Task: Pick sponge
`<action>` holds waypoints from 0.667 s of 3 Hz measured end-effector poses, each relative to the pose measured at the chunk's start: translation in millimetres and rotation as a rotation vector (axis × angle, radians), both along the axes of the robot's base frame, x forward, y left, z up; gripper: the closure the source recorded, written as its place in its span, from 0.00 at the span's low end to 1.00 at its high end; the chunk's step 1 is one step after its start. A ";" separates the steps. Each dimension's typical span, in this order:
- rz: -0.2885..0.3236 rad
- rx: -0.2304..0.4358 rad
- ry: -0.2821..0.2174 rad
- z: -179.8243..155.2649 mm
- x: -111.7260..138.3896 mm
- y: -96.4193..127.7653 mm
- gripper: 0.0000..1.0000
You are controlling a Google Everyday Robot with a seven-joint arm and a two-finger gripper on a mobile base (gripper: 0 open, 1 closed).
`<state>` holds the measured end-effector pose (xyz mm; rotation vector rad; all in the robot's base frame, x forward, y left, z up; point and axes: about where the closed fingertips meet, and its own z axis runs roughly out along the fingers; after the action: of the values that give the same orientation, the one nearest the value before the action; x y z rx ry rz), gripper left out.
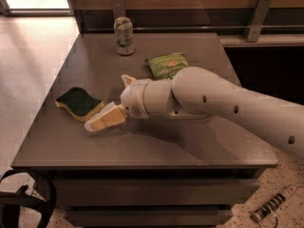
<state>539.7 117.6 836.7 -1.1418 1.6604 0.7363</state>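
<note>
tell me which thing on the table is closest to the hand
The sponge, dark green over yellow foam, lying right beside the hand; the green chip bag and the can sit farther back.

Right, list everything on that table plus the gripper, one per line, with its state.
sponge: lying flat, green side up, not lifted.
gripper: low over the table, by the sponge's right end; whether they touch is unclear.
can: upright at the back of the table.
chip bag: lying flat behind the arm, untouched.
</note>
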 end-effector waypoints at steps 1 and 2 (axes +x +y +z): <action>-0.005 0.022 0.024 -17.4 -4.4 19.8 0.00; 0.011 0.042 0.033 -28.6 -9.8 39.8 0.15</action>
<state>529.9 157.4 808.1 -1.1156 1.6595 0.7978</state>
